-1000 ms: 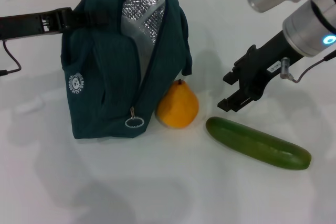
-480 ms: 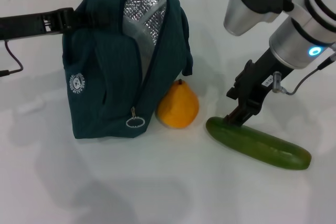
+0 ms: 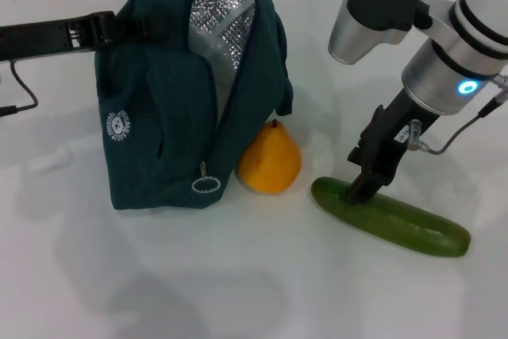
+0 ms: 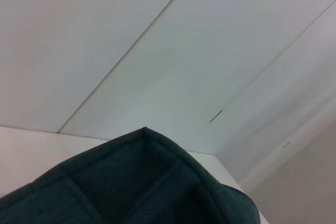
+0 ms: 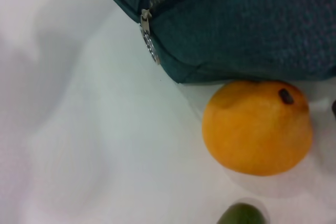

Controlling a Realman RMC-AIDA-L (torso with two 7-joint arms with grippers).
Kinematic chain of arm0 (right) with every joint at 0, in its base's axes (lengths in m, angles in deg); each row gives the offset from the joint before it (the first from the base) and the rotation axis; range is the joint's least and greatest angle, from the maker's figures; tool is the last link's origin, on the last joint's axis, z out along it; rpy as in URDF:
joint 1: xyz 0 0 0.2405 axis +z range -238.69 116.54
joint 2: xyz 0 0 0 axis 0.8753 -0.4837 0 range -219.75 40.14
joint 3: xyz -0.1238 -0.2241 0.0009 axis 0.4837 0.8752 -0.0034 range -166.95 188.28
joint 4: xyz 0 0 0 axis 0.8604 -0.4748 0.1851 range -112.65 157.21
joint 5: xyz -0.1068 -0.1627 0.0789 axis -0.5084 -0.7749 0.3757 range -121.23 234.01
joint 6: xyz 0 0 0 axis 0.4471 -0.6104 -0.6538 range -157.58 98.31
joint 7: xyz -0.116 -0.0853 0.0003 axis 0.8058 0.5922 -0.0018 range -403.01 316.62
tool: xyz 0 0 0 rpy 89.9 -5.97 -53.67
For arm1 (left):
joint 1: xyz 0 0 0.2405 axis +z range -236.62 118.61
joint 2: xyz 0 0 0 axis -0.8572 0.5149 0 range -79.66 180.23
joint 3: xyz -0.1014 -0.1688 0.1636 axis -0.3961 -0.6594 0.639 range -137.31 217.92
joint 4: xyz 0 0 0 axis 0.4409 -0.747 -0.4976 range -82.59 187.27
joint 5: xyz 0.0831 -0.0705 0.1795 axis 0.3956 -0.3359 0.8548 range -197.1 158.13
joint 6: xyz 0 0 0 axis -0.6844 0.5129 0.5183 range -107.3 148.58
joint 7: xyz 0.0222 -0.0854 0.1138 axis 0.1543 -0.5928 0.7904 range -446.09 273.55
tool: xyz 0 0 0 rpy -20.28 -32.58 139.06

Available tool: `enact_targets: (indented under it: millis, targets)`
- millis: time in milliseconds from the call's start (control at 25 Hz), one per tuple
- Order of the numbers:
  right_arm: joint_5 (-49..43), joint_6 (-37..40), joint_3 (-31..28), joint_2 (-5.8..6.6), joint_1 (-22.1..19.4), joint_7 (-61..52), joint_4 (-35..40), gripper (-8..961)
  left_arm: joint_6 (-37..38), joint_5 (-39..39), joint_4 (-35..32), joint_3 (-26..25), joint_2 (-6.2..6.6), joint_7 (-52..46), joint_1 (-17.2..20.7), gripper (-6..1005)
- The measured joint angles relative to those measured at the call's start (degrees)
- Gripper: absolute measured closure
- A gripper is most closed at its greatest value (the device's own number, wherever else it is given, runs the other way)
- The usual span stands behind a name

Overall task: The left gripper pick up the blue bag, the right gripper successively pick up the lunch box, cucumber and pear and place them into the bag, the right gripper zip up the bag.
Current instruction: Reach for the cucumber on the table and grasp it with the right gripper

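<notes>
I take the blue bag as my landmark: it stands upright on the white table, its mouth gaping so the silver foil lining shows, the ring zipper pull hanging at the low front corner and the white round logo on the side panel. My left gripper reaches in level from the bag's left and meets the fabric at the upper rear corner; I cannot tell how its jaws stand, since the cloth hides them. The left wrist view gives me only a dark teal fold of the bag against pale wall panels. The pear sits stem up, tucked against the bag's lower right edge, touching or nearly so. The right wrist view shows the pear just beside the bag's base corner, with the zipper pull close by. The cucumber lies on the table to the right of the bag, beyond the pear and apart from it, angled so its near end points toward the pear. My right gripper is down on the cucumber's end nearest the bag, tips at the skin; jaws are open and do not grip yet. I see no lunch box outside the bag.
</notes>
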Motion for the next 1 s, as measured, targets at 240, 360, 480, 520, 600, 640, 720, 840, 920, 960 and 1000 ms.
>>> enact_targets:
  millis: [240,360,480,520,600,640,720,840,920,960,1000]
  targets:
    - [-0.07,-0.1,0.23,0.03,1.13,-0.57,-2.14,309,-0.09,0.07,0.0,0.13,-0.07,0.0,-0.02,925]
    - [-0.12,-0.16,0.64,0.05,1.52,-0.73,-2.63,310,-0.28,0.07,0.0,0.18,-0.07,0.0,-0.07,925]
    - [-0.11,-0.34,1.63,0.06,1.9,-0.99,-3.21,311,-0.33,0.08,0.0,0.19,-0.12,0.0,0.01,925]
    - [-0.13,-0.49,2.06,0.06,1.98,-1.14,-3.28,311,-0.34,0.08,0.0,0.21,-0.14,0.0,0.02,925]
    - [-0.17,-0.88,3.23,0.05,2.26,-1.49,-3.5,312,-0.35,0.08,0.0,0.25,-0.18,0.0,0.14,925]
    - [-0.1,-1.1,3.73,0.05,2.45,-1.57,-3.72,312,-0.36,0.08,0.0,0.25,-0.2,0.0,0.18,925]
    - [0.18,-1.35,4.15,0.05,2.59,-1.61,-4.07,313,-0.36,0.08,0.0,0.29,-0.24,0.0,0.23,924]
    - [0.46,-1.46,4.39,0.05,2.63,-1.63,-4.47,314,-0.35,0.08,0.0,0.32,-0.24,0.0,0.31,924]
    - [0.68,-1.5,4.52,0.05,2.69,-1.64,-4.68,315,-0.34,0.08,0.0,0.32,-0.25,0.0,0.32,924]
    - [0.84,-1.57,4.72,0.05,2.69,-1.64,-4.7,315,-0.33,0.07,0.0,0.32,-0.25,0.0,0.32,924]
    - [0.84,-1.57,4.72,0.05,2.69,-1.64,-4.7,315,-0.33,0.07,0.0,0.32,-0.25,0.0,0.33,924]
